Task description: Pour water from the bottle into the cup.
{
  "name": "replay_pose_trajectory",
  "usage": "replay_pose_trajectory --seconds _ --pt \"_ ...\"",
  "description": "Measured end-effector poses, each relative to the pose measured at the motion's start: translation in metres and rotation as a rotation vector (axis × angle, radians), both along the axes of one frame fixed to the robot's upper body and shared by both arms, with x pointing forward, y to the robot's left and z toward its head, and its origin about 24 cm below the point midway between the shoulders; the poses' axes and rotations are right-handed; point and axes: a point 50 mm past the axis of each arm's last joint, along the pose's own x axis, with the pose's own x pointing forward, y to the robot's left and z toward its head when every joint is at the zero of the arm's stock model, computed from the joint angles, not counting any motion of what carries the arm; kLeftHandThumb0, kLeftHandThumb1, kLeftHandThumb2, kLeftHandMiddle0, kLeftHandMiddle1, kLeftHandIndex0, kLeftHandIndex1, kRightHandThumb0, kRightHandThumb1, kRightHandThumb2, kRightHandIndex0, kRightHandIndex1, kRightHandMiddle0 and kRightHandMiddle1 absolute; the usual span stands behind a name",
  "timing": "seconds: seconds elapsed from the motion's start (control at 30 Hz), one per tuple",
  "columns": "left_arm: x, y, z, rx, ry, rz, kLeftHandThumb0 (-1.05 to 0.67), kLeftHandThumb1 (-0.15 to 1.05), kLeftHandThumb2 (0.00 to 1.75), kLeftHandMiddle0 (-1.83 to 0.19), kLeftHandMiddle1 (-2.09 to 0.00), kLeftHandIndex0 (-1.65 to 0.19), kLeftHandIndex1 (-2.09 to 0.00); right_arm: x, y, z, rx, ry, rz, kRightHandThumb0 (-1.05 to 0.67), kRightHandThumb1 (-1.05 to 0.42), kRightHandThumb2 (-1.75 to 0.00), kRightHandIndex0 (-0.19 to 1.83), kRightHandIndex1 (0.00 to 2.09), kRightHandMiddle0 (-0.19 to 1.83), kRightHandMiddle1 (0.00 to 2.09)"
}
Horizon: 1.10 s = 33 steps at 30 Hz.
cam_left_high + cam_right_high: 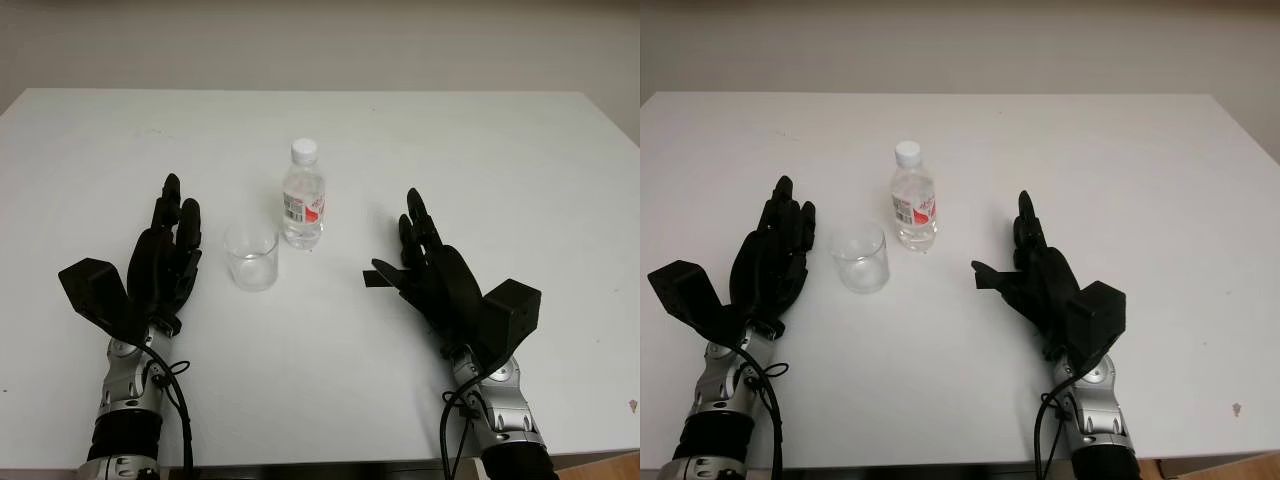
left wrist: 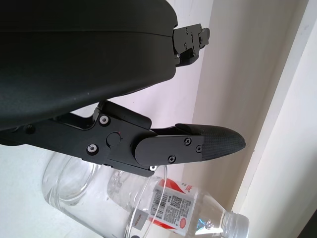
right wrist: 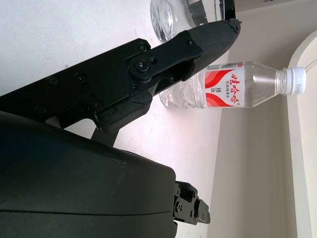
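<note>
Here the white table point(image 1: 480, 160) spreads wide and bare under both arms, its matte top marked by a few faint specks; behind its far edge a pale, plain wall point(image 1: 320, 40) closes the room, and at the near right corner a sliver of brownish floor shows past the table's edge.

Near the middle stands the bottle point(image 1: 303, 196) — clear plastic, upright, with a white cap and a red-and-white label; just beside it, a little nearer the robot and to the left, stands the cup point(image 1: 251, 257), a clear, short tumbler, upright. The two look close but apart; whether the cup holds any water cannot be told through the glass.

The left hand point(image 1: 165, 255) is open, holding nothing, on the left of the cup and near it, fingers pointing toward the far edge; it is raised above the tabletop. The right hand point(image 1: 432, 270) is likewise open and holds nothing, well to the right of the bottle, its thumb jutting out toward the cup's side.

In the left wrist view the cup is mostly in view below the hand, and the bottle's base shows through its glass; in the right wrist view a finger point(image 3: 163, 59) crosses in front of the bottle's lower part, and the cup is cut off at the picture's edge.
</note>
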Motion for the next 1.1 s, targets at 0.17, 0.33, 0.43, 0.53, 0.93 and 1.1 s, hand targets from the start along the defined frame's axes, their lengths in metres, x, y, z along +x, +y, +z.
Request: replay_pose_trajectory --seconds 0.17,0.33,0.43,0.53,0.93,1.1 --pt "0.0 0.0 0.0 0.006 0.0 0.006 -0.72 1.05 0.43 0.12 -0.06 0.14 -0.06 0.0 0.0 0.0 0.0 -0.001 0.001 -0.89 -0.9 -0.05 -0.19 0.0 -0.19 0.0" --pt "0.0 0.0 0.0 0.006 0.002 0.007 -0.7 1.05 0.42 0.13 -0.05 0.14 -0.06 0.002 0.001 -0.001 -0.011 -0.007 0.007 -0.9 -0.92 -0.06 -0.19 0.0 -0.19 0.0" --pt "0.001 0.001 -0.001 0.007 0.001 0.009 -0.71 1.05 0.42 0.13 -0.05 0.14 -0.05 0.006 0.003 0.0 -0.026 -0.008 0.012 -0.9 -0.92 -0.06 -0.19 0.0 -0.19 0.0" --pt "0.001 0.002 -0.001 0.004 -0.003 0.012 -0.71 1.05 0.42 0.13 -0.05 0.15 -0.05 0.01 0.005 0.003 -0.027 -0.016 0.017 -0.92 -0.91 -0.05 -0.19 0.0 -0.19 0.0" --pt "0.002 0.0 0.0 0.001 -0.01 0.008 -0.71 1.05 0.43 0.13 -0.05 0.14 -0.05 0.071 0.036 0.075 -0.139 -0.25 0.059 -1.03 -0.92 -0.05 -0.19 0.0 -0.19 0.0" --pt "0.002 0.0 0.001 0.001 -0.014 0.01 -0.71 1.05 0.42 0.14 -0.05 0.15 -0.05 0.087 0.048 0.089 -0.228 -0.278 0.043 -1.05 -0.95 -0.06 -0.19 0.0 -0.19 0.0"
